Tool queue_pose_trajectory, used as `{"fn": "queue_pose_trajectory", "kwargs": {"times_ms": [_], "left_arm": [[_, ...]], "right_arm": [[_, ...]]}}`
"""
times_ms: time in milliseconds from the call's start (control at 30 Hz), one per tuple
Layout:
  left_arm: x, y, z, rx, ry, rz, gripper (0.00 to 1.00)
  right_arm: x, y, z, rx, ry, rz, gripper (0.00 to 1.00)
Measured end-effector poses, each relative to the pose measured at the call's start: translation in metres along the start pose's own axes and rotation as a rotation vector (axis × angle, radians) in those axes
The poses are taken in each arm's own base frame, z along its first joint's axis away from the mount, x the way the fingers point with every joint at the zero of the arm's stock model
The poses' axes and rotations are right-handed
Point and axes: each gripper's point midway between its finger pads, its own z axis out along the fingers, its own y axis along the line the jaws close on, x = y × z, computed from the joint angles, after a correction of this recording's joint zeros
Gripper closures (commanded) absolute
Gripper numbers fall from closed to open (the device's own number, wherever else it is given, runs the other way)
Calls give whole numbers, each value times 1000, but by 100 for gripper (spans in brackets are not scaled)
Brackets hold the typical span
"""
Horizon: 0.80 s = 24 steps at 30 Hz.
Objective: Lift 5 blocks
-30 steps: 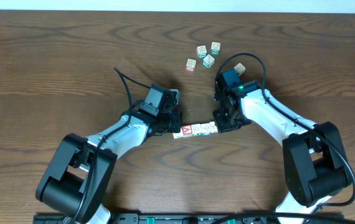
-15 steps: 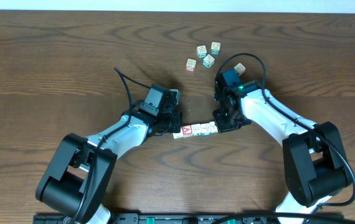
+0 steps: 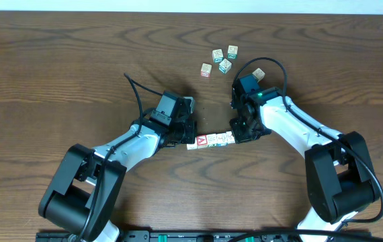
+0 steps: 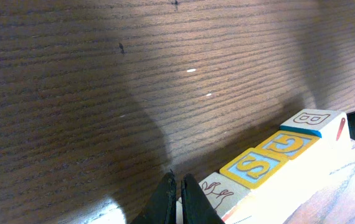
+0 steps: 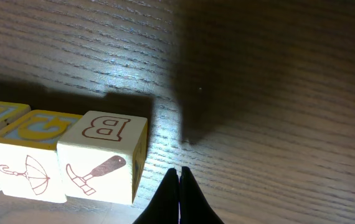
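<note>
**knotty_pine:** Any luck spotting the blocks (image 3: pixel 211 140)?

**yam_watcher:** Yep. Mid-table (image 3: pixel 57 67), lined up end to end in one row, red "A" face (image 3: pixel 201 140) turned up near the left end. Sandwiched between the two grippers.

**knotty_pine:** State of the left gripper (image 4: pixel 179 180)?

**yam_watcher:** Pinched fully together, nothing between the jaws. Parked at the row's left end, just beside a cream doodle block (image 4: pixel 218 188). Past that, S block (image 4: pixel 252 167), G block (image 4: pixel 288 144), then B block (image 4: pixel 311 119) running away from it.

**knotty_pine:** And the right gripper (image 5: pixel 178 177)?

**yam_watcher:** Same deal: jaws tight together, empty, sitting just off the lower corner of that B block, hammer print on its side. Umbrella block (image 5: pixel 25 158) right next to it.

**knotty_pine:** Row off the table or not?

**yam_watcher:** Nope, it's resting on the table.

**knotty_pine:** Anything farther back?

**yam_watcher:** One stray block (image 3: pixel 259 74) just beyond the right wrist, then a cluster (image 3: pixel 225 65) of four more, well apart from the row, toward the far edge.
</note>
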Motion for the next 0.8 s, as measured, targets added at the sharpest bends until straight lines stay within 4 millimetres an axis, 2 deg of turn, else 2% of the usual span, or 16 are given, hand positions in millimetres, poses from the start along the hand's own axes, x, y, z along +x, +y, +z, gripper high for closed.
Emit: {"fn": "queue_pose_trajectory", "kwargs": {"times_ms": [200,533,667,800], "left_arm": [[-5,1,-1,2,-19,2,93],[-22,19,-10,-19,-62,-38,93],[-20,26,-13,-35,-48,-52,92],[-8,41,-18,-90,1,-74,93]], "right_arm": [[0,-2,0,11,-2,0,99],[0,-4,0,22,-2,0,99],[0,-4,0,23,0,4,99],[1,-4,1,23,0,8,99]]}}
